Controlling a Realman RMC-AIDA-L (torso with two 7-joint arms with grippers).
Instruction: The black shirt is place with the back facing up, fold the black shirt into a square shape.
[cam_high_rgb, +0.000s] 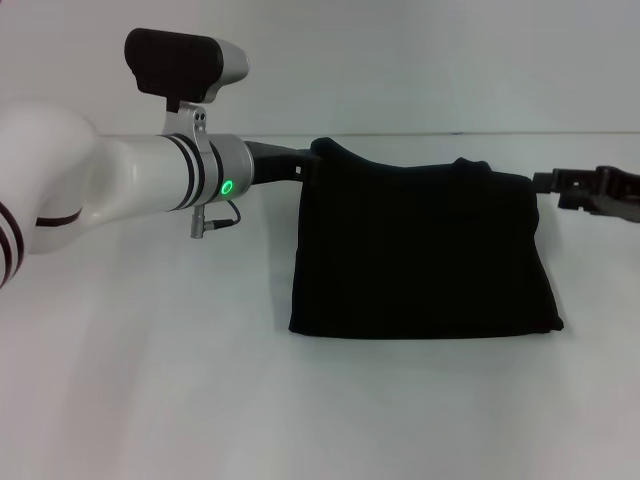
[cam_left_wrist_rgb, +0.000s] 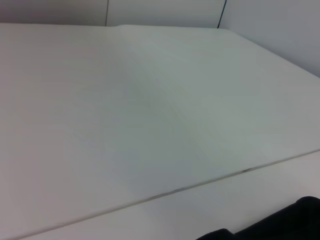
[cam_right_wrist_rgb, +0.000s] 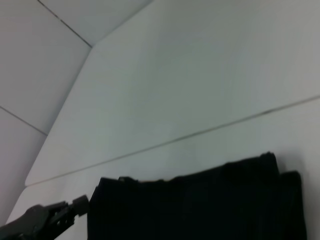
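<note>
One black shirt (cam_high_rgb: 420, 250) is lying on the white table (cam_high_rgb: 150, 400) in front of me, gathered into a roughly square block, its near edge straight and its far edge a little uneven. It is sitting slightly to my right of centre, and no lettering is showing on the face turned up. I am counting one shirt, one table and two grippers — there is no bin, tray or other container in sight. My left gripper (cam_high_rgb: 300, 160) is reaching in along the table and meeting the shirt's far left corner; the dark fingertips are merging with the black cloth there, so I cannot tell whether those jaws are clenched, released or pinching fabric. My right gripper (cam_high_rgb: 550, 181) is hovering at the far right corner, its tip just beside or touching the cloth edge — again I cannot tell how its jaws are standing. From my right wrist, the shirt's far edge is showing as a dark band with the left gripper's tip just beside one corner. From my left wrist, only a dark scrap is showing at the frame's edge against the table.
</note>
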